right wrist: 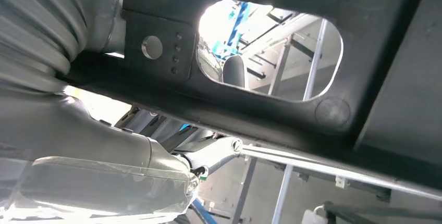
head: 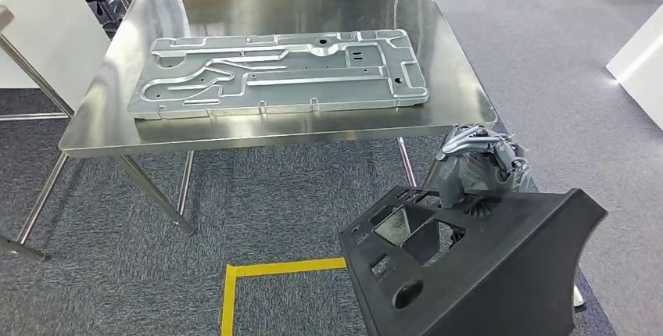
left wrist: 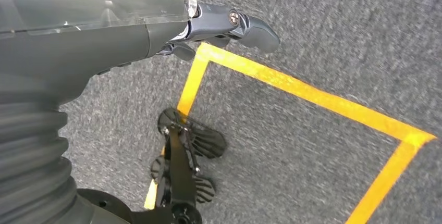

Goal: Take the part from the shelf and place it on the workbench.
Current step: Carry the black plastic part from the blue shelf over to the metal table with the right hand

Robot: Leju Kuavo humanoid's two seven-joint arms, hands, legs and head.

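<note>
While the head view shows the right hand (head: 478,166) gripping the black part (head: 469,269) near the table (head: 313,129), its wrist view shows the part's underside. The left hand (left wrist: 229,28) hangs over the floor, holding nothing, fingers extended.

The left hand (left wrist: 156,31) hangs above grey carpet (left wrist: 323,26) crossed by yellow tape (left wrist: 312,96).

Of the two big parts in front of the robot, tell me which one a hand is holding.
The black plastic part, off the table in the near right of the head view, gripped by the right hand. The silver stamped metal panel lies flat on the steel table, untouched.
</note>
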